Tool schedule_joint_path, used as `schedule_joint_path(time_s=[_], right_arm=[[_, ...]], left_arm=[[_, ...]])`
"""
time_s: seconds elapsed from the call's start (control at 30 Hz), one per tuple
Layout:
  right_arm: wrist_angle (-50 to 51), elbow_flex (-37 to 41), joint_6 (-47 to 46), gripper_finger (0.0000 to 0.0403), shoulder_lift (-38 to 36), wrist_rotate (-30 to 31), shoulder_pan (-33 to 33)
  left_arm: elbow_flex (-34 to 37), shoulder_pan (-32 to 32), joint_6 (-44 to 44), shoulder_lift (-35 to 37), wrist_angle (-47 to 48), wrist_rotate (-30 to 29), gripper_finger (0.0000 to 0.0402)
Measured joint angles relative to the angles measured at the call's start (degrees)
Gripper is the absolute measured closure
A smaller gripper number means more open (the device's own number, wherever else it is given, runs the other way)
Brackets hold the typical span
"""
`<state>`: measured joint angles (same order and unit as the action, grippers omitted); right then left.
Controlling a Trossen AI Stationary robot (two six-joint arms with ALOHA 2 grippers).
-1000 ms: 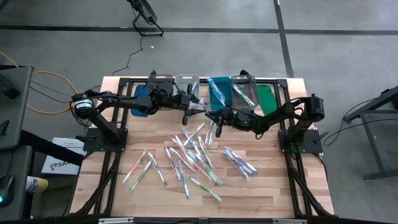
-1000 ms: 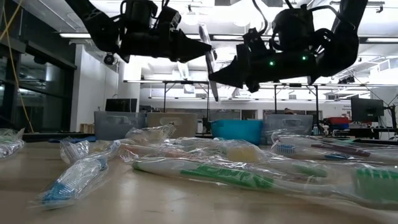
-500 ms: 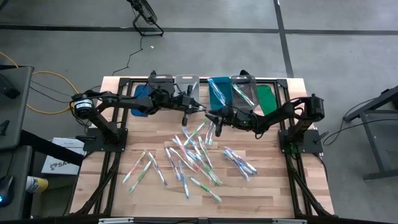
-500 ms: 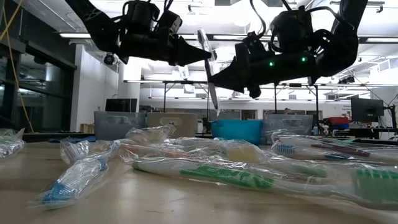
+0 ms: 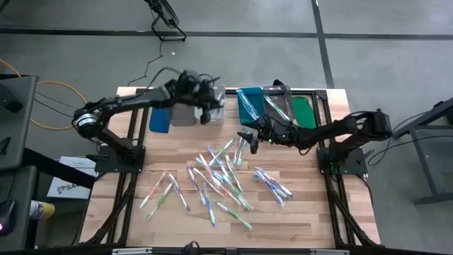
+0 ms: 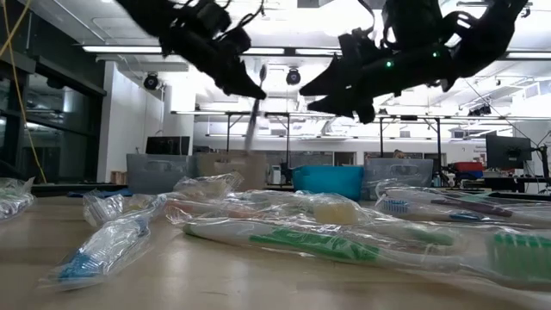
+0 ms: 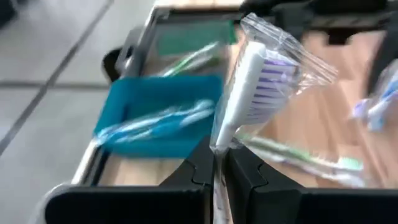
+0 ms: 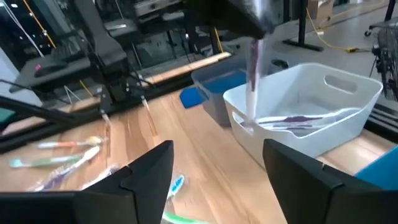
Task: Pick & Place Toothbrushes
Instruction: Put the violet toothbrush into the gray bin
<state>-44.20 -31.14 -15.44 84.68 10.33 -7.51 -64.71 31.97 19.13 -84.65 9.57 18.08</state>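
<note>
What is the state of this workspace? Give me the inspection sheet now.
Surface: wooden table, bare at its edges.
Job's things: wrapped toothbrushes scattered mid-table; some in the bins along the far edge.
Clutter: nothing seen.
Grippers: left pincer shut on a purple-bristled toothbrush, over the bins; right pincer open, empty, above the pile.
Cables: yellow cable on the floor beside the table.
Surroundings: grey floor; workshop behind.

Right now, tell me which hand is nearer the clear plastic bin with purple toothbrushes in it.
Left. The left hand, shut on a wrapped purple-bristled toothbrush, hovers over the clear plastic bin. The right hand is open over the wooden table, short of the bins.
</note>
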Motion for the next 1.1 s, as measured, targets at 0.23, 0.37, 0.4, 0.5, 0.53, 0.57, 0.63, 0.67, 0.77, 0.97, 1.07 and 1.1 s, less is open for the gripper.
schedule_joint_path(time_s=[0.23, 0.37, 0.4, 0.5, 0.53, 0.57, 0.63, 0.67, 0.77, 0.97, 1.07, 1.1], right_arm=[[2.67, 0.0, 0.06, 0.0158, -1.07, 0.18, 0.0], [5.26, 0.01, 0.02, 0.0158, -1.08, 0.18, 0.0], [5.65, 0.02, 0.03, 0.0158, -1.07, 0.17, 0.0], [6.07, 0.02, 0.02, 0.0158, -1.08, 0.14, 0.0], [6.38, 0.02, 0.02, 0.0158, -1.09, 0.15, 0.0], [6.64, 0.02, 0.02, 0.0158, -1.07, 0.14, 0.02], [6.63, 0.02, 0.03, 0.0158, -1.07, 0.02, 0.02], [6.57, 0.02, 0.07, 0.0158, -1.07, 0.02, 0.02], [6.9, 0.02, 0.09, 0.0158, -1.07, 0.0, 0.02], [7.47, 0.02, 0.07, 0.0158, -1.07, -0.02, 0.02], [7.57, 0.02, 0.06, 0.0158, -1.07, -0.02, 0.02], [7.72, 0.02, 0.05, 0.0158, -1.07, -0.02, 0.02]], left_arm=[[-15.91, 1.03, 4.83, -3.32, 17.97, -3.59, 0.0389], [-17.87, 1.07, 5.87, -4.16, 21.1, -4.81, 0.0387], [-17.77, 1.07, 5.28, -4.16, 21.5, -4.81, 0.0387], [-16.9, 0.77, 4.82, -4.42, 21.81, -4.71, 0.0386], [-16.6, 0.24, 4.55, -4.83, 21.89, -4.67, 0.0386], [-16.31, -0.15, 4.26, -5.23, 21.88, -4.65, 0.0386], [-16.12, -0.55, 3.96, -5.93, 21.78, -4.51, 0.0385], [-16.16, -1.07, 3.55, -6.17, 21.29, -4.49, 0.0385], [-16.23, -2.37, 3.31, -7.01, 21.1, -4.5, 0.0384], [-16.23, -5.94, 4.72, -7.62, 21.26, -11.73, 0.0391], [-16.23, -8.14, 4.64, -7.62, 21.06, -12.52, 0.0392], [-16.23, -8.94, 4.65, -7.62, 21.13, -12.32, 0.0392]])
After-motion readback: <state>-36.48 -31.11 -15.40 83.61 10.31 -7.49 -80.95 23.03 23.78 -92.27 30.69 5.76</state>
